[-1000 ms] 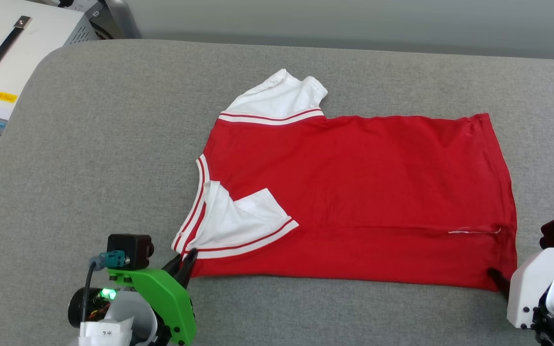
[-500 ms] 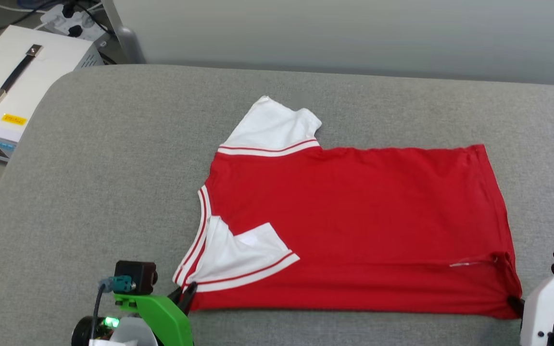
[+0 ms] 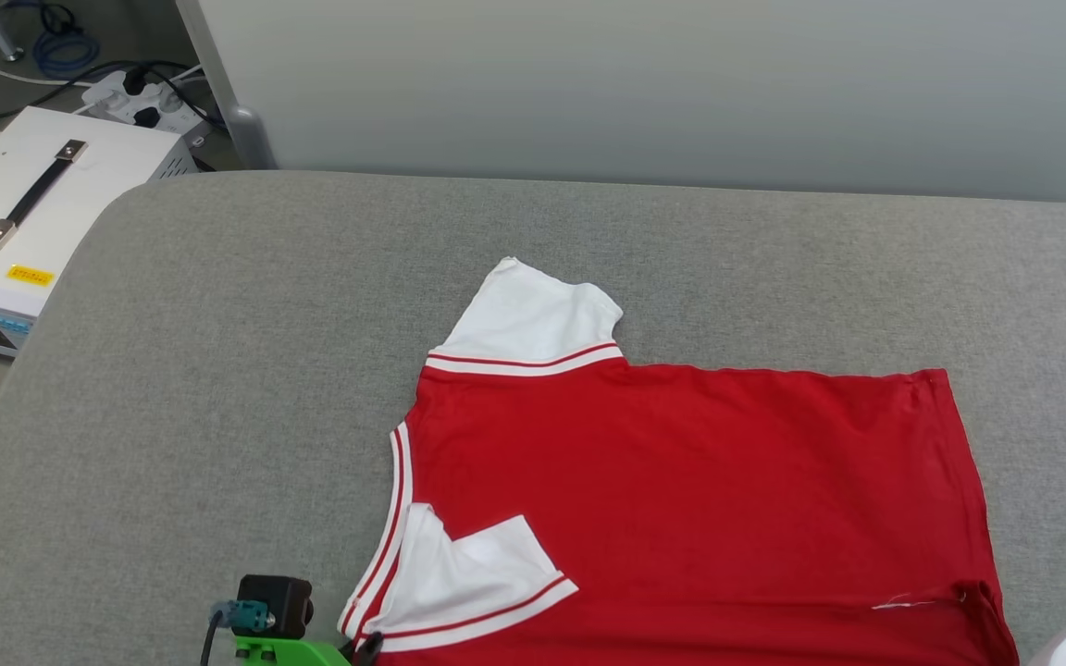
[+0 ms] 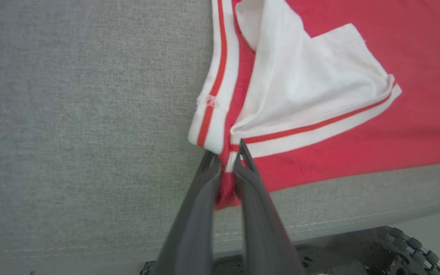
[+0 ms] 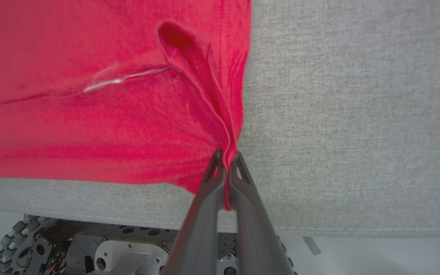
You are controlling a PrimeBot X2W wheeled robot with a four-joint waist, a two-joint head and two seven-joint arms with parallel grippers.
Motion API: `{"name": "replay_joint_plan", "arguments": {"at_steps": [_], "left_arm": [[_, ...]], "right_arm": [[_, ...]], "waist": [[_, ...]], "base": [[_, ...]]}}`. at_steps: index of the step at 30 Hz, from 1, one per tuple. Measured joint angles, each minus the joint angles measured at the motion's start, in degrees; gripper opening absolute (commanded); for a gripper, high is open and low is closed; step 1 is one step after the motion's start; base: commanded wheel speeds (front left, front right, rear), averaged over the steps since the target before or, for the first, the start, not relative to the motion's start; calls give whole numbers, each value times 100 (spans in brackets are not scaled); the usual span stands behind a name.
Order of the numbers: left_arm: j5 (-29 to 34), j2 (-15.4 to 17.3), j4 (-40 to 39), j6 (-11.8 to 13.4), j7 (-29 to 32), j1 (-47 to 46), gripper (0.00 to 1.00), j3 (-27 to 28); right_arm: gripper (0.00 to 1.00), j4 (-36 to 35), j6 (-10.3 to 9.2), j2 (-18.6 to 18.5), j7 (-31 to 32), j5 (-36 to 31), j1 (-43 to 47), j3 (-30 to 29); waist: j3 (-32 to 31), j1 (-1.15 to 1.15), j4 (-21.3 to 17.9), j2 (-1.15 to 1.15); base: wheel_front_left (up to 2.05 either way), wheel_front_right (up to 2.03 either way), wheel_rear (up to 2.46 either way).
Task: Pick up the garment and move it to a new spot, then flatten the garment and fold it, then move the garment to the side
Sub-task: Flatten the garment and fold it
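Observation:
The garment [image 3: 681, 499], a red shirt with white sleeves and red-striped trim, lies spread on the grey padded table [image 3: 218, 370], plain side up. One sleeve sticks out at the far side, the other is folded onto the body. My left gripper [image 4: 225, 152] is shut on the garment [image 4: 357, 152] at its near corner beside the striped collar; its dark fingertips show at the head view's bottom edge [image 3: 365, 647]. My right gripper [image 5: 227, 154] is shut on the bunched hem corner of the garment [image 5: 90, 133].
A white box with a black handle [image 3: 33, 203] and a power strip with cables [image 3: 144, 92] sit beyond the table's left end. A pale wall [image 3: 635, 83] runs behind. The table's near edge and the robot's wheeled base [image 5: 52, 244] lie just below both grips.
My right gripper has shut on the hem corner. The head camera has tilted up, so the whole picture has slid down and both grippers sit at its bottom edge.

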Motion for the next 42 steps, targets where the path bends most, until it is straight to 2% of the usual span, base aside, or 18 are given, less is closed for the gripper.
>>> {"name": "replay_joint_plan", "arguments": {"at_steps": [4, 5, 6, 7, 8, 12, 17, 20, 21, 24, 27, 29, 33, 38, 42], "left_arm": [[-5, -73, 227, -49, 48, -7, 0, -66], [-8, -86, 274, -55, 56, -8, 45, -74], [-8, -98, 303, -55, 55, -9, 100, -81], [-7, -104, 322, -55, 43, -9, 100, -80], [-3, -107, 338, -55, -3, -13, 100, -70], [56, -100, 374, -56, -232, -31, 100, 8], [276, -85, 146, -130, -809, -251, 100, 182], [568, -102, -137, -281, -1512, -481, 100, 358], [701, -113, -287, -382, -1731, -569, 100, 422], [1047, -136, -442, -404, -1894, -587, 100, 524], [1391, -241, -648, -455, -1950, -609, 100, 760], [1640, -446, -861, -481, -1954, -608, 100, 1131], [1963, -610, -918, -653, -1954, -605, 100, 1492], [2046, -606, -483, -1114, -1868, -960, 100, 1494], [2054, -439, -13, -1551, -1290, -1915, 100, 1417]], "right_arm": [[0, 75, 0, 13, -16, -27, 1, 51], [0, 110, 0, 14, -33, -27, -1, 75], [31, 133, 0, 14, -71, -27, -4, 97], [96, 146, 0, 9, -111, -20, -8, 132], [100, 164, -1, 8, -147, 21, -20, 162], [100, 155, -1, -129, -368, 76, -90, 286], [100, -127, -7, -337, -1013, 246, -333, 383], [100, -358, -7, -449, -1714, 323, -530, 504], [100, -425, -7, -510, -2192, 322, -621, 579], [100, -458, -8, -560, -2954, 266, -736, 686], [100, -460, -7, -635, -3577, 94, -811, 880], [100, -455, -7, -621, -3998, -53, -884, 932], [100, -460, -8, -545, -4332, -183, -959, 1068], [100, -523, -8, -345, -4448, -305, -1016, 1106], [100, -736, -8, -211, -4453, -374, -1228, 1139]], "waist": [[7, 0, -8, 0], [1, 0, -11, 0], [-6, 0, -13, 0], [-12, 0, -14, 0], [-22, 0, -15, 0], [-75, 0, -11, 0], [-153, 0, 0, 0], [-204, 0, -8, 0], [-224, 0, -26, 0], [-234, 0, -68, 0], [-201, 0, -114, 0], [-151, 0, -158, 0], [-42, 0, -252, 0], [203, 0, -401, 0], [490, 0, -520, 0]], "base": [[0, 0, 0], [0, 0, 0], [0, 0, 0], [0, 0, 0], [0, 0, 0], [0, 0, 0], [0, 0, 0], [0, 0, 0], [0, 0, 0], [0, 0, 0], [0, 0, 0], [0, 0, 0], [0, 0, 0], [0, 0, 0], [0, 0, 0]]}}
